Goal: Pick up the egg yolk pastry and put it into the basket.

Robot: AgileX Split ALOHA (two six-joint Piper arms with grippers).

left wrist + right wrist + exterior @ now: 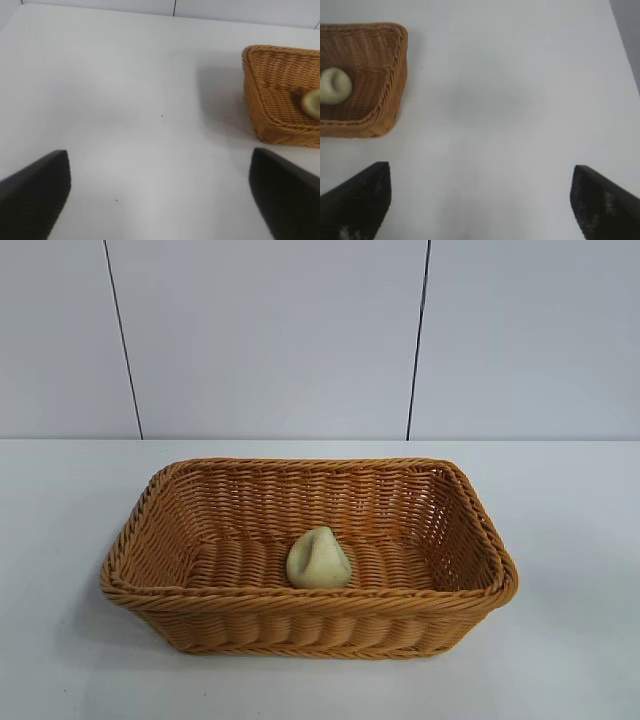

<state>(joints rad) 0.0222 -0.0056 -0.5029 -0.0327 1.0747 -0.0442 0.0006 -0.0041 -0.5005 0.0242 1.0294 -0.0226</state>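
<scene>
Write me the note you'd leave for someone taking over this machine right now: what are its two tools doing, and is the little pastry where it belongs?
Left tool: open, empty, over bare table beside the basket.
Right tool: open, empty, over bare table on the basket's other side.
Egg yolk pastry: lying on the floor of the basket, near the front wall.
Done: pastry is in the basket, and neither tool touches it.
Left: nothing visible; the arms only need to be parked.

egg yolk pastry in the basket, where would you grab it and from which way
Probably from straight above: the egg yolk pastry lies on the floor of the basket, whose sloping walls block a side approach. Close across its rounded lower body rather than the narrow peak, gently, since it looks soft.
</scene>
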